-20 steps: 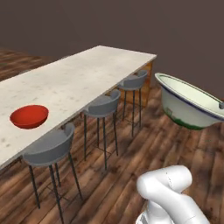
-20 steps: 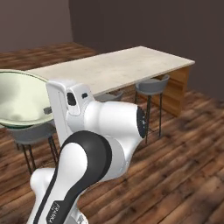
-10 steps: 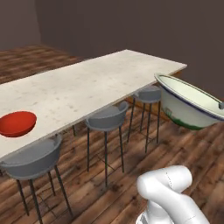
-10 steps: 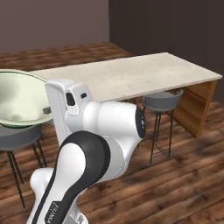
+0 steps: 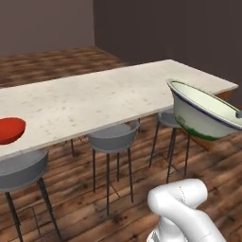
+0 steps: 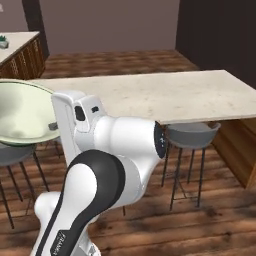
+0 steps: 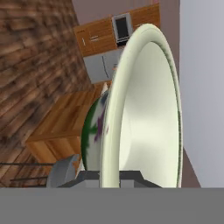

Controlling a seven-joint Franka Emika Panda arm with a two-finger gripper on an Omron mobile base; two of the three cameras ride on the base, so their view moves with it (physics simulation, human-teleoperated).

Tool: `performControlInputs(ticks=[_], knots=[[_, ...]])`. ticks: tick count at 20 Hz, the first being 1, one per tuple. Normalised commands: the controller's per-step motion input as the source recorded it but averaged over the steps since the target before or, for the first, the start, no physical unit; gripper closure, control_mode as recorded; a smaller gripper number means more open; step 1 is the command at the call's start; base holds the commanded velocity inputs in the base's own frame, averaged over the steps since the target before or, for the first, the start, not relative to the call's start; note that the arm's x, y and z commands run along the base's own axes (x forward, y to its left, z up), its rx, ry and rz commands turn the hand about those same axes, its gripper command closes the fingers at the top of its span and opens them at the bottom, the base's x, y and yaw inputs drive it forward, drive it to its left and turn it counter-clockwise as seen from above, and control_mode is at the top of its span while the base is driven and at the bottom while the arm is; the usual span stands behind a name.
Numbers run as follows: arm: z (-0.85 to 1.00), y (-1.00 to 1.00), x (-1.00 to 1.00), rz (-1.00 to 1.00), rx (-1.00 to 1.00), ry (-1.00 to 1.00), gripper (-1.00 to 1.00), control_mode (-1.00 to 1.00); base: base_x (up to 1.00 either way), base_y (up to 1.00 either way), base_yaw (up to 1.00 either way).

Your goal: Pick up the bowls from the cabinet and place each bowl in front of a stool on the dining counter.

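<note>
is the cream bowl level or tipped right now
Tipped. In the left base view the cream bowl hangs in the air beside the dining counter, its rim slanting down to the right.

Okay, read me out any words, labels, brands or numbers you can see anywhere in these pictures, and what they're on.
Small white lettering on a dark patch runs down the white arm near its base: too small and blurred to read.
No readable text on the cream bowl, red bowl, dining counter or stools.
</note>
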Motion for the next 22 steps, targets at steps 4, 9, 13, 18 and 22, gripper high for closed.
performControlInputs(ticks=[4, 9, 13, 18, 22], knots=[[0.0, 0.0, 0.0, 0.0, 0.0, 0.0, 1.0, 1.0, 0.62, -0.5, 0.42], [0.0, 0.0, 0.0, 0.0, 0.0, 0.0, 1.0, 1.0, 0.77, -0.37, 0.38], [0.0, 0.0, 0.0, 0.0, 0.0, 0.0, 1.0, 1.0, 0.75, -0.04, 0.11], [0.0, 0.0, 0.0, 0.0, 0.0, 0.0, 1.0, 1.0, 0.67, -0.04, 0.02], [0.0, 0.0, 0.0, 0.0, 0.0, 0.0, 1.0, 1.0, 0.56, 0.0, 0.0]])
